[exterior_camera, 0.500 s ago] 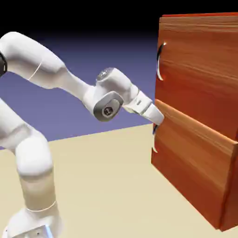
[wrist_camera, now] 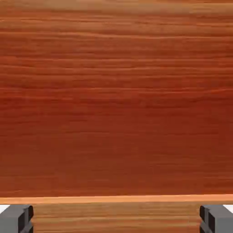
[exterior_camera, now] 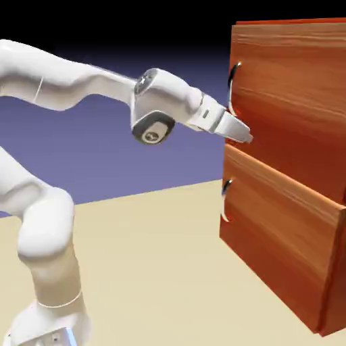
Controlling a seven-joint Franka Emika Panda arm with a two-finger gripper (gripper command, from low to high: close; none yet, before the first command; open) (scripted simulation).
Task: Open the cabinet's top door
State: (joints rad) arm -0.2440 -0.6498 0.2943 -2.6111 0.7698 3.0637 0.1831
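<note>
Up comes the white two-finger gripper [exterior_camera: 244, 137] from the lower panel's edge, jaws spread wide and empty, now facing the tall reddish wood-grain top door [wrist_camera: 116, 100], whose curved silver handle [exterior_camera: 232, 91] sits just above it, ungrasped.

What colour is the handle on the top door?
Silver, a thin curved handle on the reddish top door; clearest in the exterior view.

Reddish-brown wood-grain cabinet [exterior_camera: 290, 169], silver handles, white arm [exterior_camera: 61, 88], beige table [exterior_camera: 155, 270].

one cabinet [exterior_camera: 290, 169], two stacked front panels, two silver handles, one arm [exterior_camera: 81, 88]
</note>
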